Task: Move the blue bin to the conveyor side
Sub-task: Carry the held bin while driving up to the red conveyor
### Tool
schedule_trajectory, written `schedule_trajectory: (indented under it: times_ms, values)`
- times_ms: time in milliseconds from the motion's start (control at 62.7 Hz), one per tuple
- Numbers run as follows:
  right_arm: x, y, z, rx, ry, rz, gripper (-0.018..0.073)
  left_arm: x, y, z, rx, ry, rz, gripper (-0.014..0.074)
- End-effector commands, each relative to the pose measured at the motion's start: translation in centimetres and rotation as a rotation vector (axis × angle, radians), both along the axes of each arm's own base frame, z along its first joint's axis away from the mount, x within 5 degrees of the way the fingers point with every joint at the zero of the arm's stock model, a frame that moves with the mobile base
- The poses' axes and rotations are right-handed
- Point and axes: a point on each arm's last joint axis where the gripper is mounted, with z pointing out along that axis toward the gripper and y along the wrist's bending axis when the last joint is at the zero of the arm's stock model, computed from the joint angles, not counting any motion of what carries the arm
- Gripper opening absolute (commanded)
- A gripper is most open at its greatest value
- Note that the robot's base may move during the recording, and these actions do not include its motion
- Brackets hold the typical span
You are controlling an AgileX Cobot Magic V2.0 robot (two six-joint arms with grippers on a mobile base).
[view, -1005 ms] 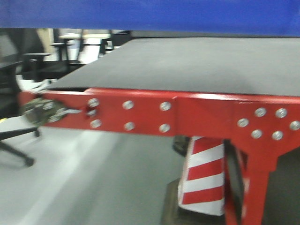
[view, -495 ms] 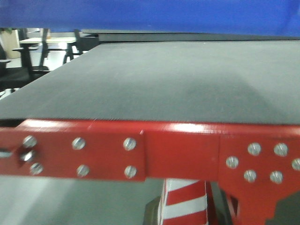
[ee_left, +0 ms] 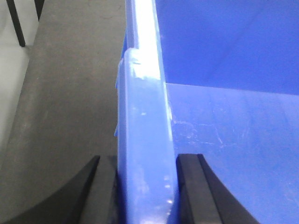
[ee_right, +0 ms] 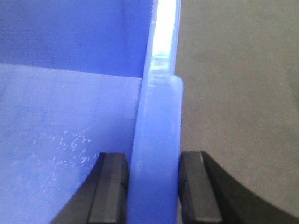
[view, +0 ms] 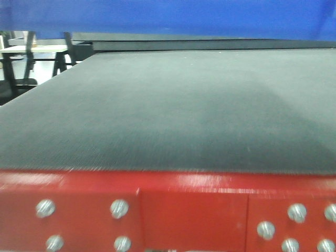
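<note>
Nothing readable in any of these views, tbh. The blue bin (ee_left: 145,140) is just plain scuffed plastic, the conveyor (view: 168,115) belt is bare dark weave, and the red frame (view: 194,210) only has bolts (view: 119,208) on it. No letters, numbers or stickers show.

The front view is taken low and very near the conveyor (view: 173,115), just above its red frame (view: 194,210), and is faced across the belt. The blue bin (view: 173,18) is caught as a band along the top edge. Each wrist view is aimed along a bin rim from just behind the left gripper (ee_left: 147,161) or the right gripper (ee_right: 153,158). Bin and belt are shared by all three views.
</note>
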Motion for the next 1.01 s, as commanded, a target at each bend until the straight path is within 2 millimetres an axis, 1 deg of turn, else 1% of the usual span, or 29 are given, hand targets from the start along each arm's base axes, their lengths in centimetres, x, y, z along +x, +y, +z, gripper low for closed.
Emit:
schedule_trajectory:
  times_ms: [0,989]
  values:
    - [-0.43,-0.17,1.58,0.013,-0.134,0.005,-0.0079,-0.62,-0.23,1.94,-0.034,-0.147,-0.017,-0.0020]
    - [-0.43,-0.17,1.58,0.013,-0.134,0.005,-0.0079,-0.62,-0.23,1.94,-0.034,-0.147,-0.017,-0.0020]
